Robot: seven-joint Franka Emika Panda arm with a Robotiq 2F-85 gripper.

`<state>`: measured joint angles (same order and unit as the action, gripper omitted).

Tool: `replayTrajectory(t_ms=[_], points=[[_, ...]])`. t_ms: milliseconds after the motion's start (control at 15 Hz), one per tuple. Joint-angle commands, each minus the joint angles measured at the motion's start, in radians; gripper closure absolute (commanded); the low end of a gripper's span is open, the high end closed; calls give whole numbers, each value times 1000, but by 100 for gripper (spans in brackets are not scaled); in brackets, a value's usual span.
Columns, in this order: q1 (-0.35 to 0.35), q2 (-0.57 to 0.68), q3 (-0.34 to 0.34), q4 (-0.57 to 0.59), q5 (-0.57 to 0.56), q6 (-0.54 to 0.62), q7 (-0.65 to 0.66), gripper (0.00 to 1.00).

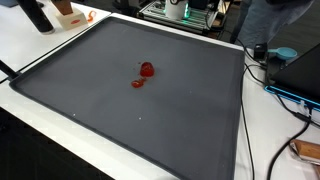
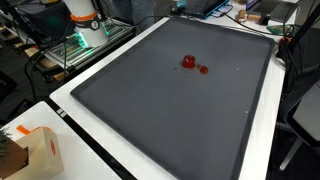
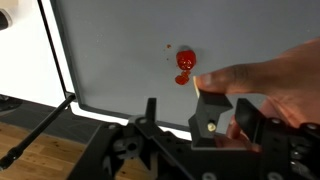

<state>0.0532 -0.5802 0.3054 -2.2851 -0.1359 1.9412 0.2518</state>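
Gripper (image 3: 228, 108) over the gray mat (image 3: 120, 60), nothing picked up yet.
The small red object (image 1: 147, 70) lies near the middle of the mat, with a smaller red piece (image 1: 138, 83) just beside it, and both are untouched. In the wrist view a person's hand (image 3: 265, 85) is close to the gripper's fingers. The jaws are apart, so I judge any grasp is still to come.

Mat (image 1: 190, 110): dark grey, flat, covers most of the tabletop (image 1: 40, 60).
Tabletop: white, bare along the edges.
Box (image 2: 38, 150): cardboard, near left corner.
Cables (image 1: 247, 120): black, along the mat's right edge.
Rack (image 2: 85, 35): far left, green-lit.
Floor (image 3: 40, 135): wood.
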Motion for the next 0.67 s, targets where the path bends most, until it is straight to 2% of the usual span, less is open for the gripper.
replayTrajectory(t_ms=[0,267,467,600], points=[[28,4,-22,9,1,-19,9,50],[34,4,-28,9,3,-19,5,81],[37,4,-31,9,3,-18,3,99],[38,4,-33,9,5,-18,1,97]])
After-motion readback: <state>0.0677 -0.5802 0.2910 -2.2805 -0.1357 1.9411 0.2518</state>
